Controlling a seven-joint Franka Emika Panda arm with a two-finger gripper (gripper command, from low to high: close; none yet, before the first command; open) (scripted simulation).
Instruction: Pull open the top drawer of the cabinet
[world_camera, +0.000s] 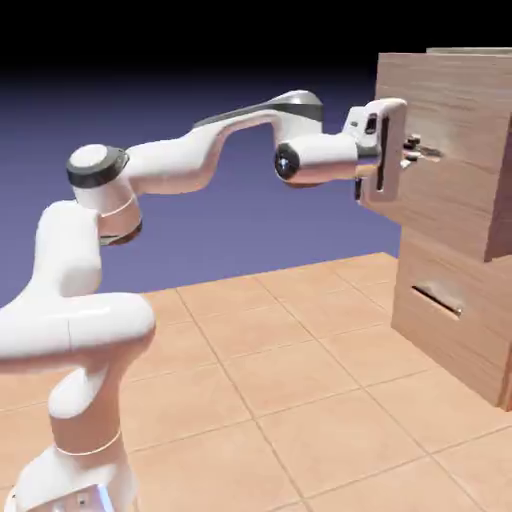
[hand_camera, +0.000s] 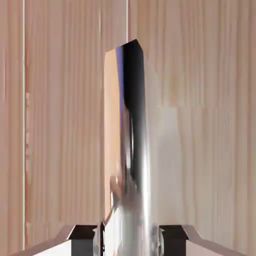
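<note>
So the floor here is a tiled surface (world_camera: 280, 380), tan-orange squares with thin pale grout lines, and behind everything there's just a flat blue-violet backdrop (world_camera: 250, 110) that fades to black along the top. The white arm (world_camera: 200, 155) comes up from the lower left of the exterior view and stretches across to the cabinet (world_camera: 455, 300), a tall wood-grain box that runs off the right edge, so its full width and far side aren't visible. The top drawer (world_camera: 445, 170) sticks out a bit from the cabinet body, past the face of the lower drawer (world_camera: 450, 330) below it, whose dark handle (world_camera: 437, 298) sits free. The gripper (world_camera: 408, 152) is right up against the top drawer's front, and in the hand view the two grey fingertips (hand_camera: 82, 234) sit snug on either side of a shiny metallic bar handle (hand_camera: 131, 150) that fills the middle, so the claw looks clamped on that handle. The rest of the hand view is only wood grain, and the handle's lower end is blurry with reflections. The arm's base is cut off at the bottom.
</note>
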